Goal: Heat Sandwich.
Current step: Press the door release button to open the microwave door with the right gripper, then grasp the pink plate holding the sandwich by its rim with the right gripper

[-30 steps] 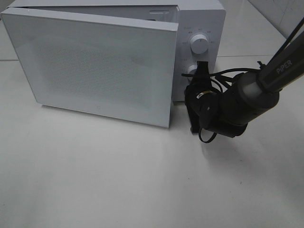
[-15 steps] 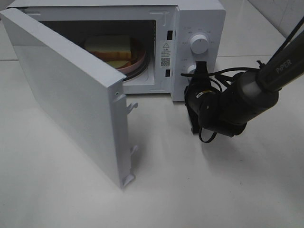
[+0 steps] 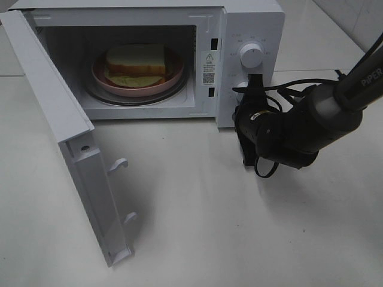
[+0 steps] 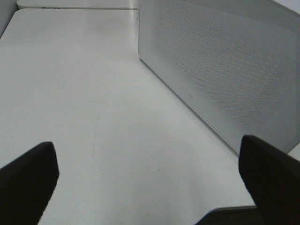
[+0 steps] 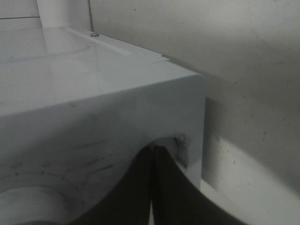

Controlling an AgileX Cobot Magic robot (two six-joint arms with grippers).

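The microwave (image 3: 254, 24) stood on the table (image 3: 209, 239). Inside its cavity, the plate (image 3: 139, 89) lay on the turntable (image 3: 103, 97), with the sandwich (image 3: 136, 60) on the plate. The door (image 3: 57, 128) stood open at the microwave's left side, projecting forward. On the microwave's right front, the upper knob (image 3: 251, 55) sat above the lower knob (image 3: 240, 88). The right gripper (image 3: 254, 84) was before the microwave, at the lower knob.

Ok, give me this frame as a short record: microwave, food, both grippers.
appliance: white microwave oven on pale tabletop
door: white door swung wide open
contents: white-bread sandwich on round pink plate, inside the cavity
right gripper: shut, tips at the control panel, below the white upper dial
left gripper: open, holding nothing, over the tabletop beside the door's outer face
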